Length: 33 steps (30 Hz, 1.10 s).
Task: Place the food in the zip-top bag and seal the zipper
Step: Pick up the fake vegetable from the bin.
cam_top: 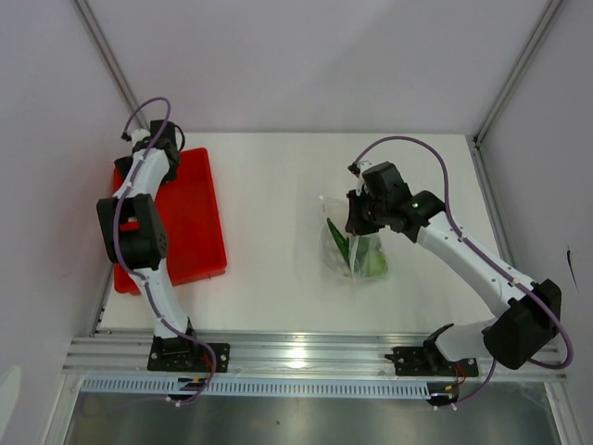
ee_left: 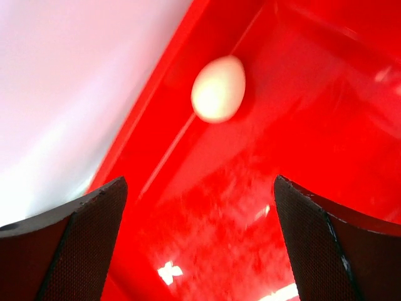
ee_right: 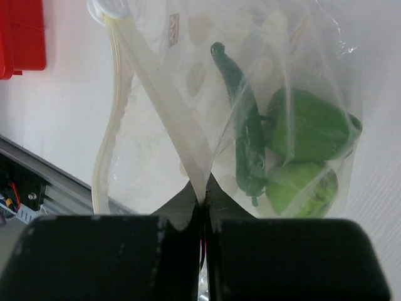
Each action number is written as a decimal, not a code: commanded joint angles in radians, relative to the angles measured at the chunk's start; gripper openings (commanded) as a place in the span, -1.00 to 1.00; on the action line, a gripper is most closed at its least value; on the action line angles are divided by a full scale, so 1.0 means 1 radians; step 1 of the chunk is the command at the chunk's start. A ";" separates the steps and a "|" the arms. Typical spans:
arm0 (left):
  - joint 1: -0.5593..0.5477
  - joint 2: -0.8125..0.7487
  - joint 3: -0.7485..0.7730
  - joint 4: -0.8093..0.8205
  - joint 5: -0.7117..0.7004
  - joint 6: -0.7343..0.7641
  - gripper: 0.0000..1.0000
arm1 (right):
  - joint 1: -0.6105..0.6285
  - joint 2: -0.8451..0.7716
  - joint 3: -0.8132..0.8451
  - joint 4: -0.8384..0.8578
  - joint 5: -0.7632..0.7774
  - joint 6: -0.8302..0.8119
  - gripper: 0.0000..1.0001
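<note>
No readable text; small mark (ee_right: 173, 31) on zip-top bag (ee_right: 150, 132) illegible.

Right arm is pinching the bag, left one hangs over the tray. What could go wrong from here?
The small white egg sits by the wall of the red plastic tray; the open left gripper could knock it rolling instead of catching it.
The right gripper is shut on only a thin fold of the clear crinkly zip-top bag; the film might slip, letting the dark green pepper and lime-green pieces spill.
</note>
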<state>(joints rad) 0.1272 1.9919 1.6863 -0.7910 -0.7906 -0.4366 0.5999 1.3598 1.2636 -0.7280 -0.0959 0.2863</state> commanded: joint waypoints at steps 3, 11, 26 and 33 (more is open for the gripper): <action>0.006 0.148 0.182 0.021 -0.035 0.183 0.99 | 0.027 -0.001 0.028 -0.007 -0.024 -0.015 -1.00; 0.009 0.165 0.172 0.103 -0.033 0.334 0.99 | 0.037 0.012 0.034 -0.007 -0.047 -0.029 -1.00; 0.046 0.240 0.159 0.058 -0.082 0.303 0.99 | 0.051 0.012 0.026 -0.008 -0.054 -0.044 -1.00; 0.045 0.288 0.159 0.050 -0.162 0.303 0.99 | 0.067 0.025 0.045 -0.028 -0.062 -0.045 -1.00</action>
<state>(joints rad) 0.1661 2.2711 1.8183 -0.7273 -0.8772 -0.1154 0.6575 1.3800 1.2667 -0.7464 -0.1410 0.2565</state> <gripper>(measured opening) 0.994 0.003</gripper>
